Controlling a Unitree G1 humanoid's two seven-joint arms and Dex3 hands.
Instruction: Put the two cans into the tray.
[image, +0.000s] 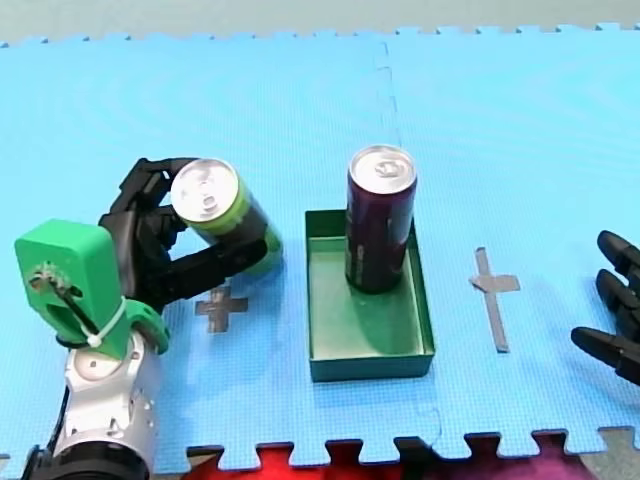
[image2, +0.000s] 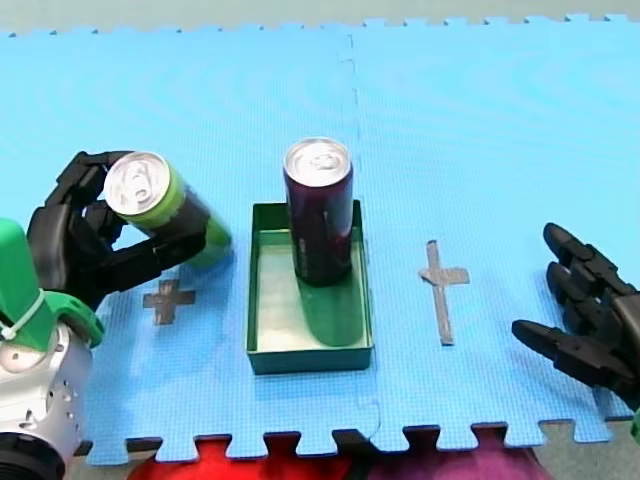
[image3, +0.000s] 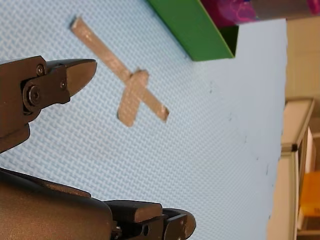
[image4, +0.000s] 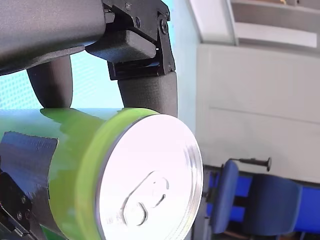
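Observation:
A green can (image: 225, 212) is tilted with its silver top leaning toward me, left of the tray. My left hand (image: 185, 245) is shut on it, black fingers wrapped round its body. The second wrist view shows the same green can (image4: 115, 180) up close, with a finger (image4: 150, 92) pressed on its side. A dark purple can (image: 380, 222) stands upright at the far end of the green tray (image: 372, 365). My right hand (image2: 585, 320) is at the mat's right edge, well away from the tray, holding nothing.
Two grey tape crosses lie on the blue foam mat, the left tape cross (image: 222, 308) under the green can and the right tape cross (image: 493, 290) beside the tray. The first wrist view shows a tape cross (image3: 135, 95) and a tray corner (image3: 195, 30). The mat's toothed front edge (image: 330, 450) is near.

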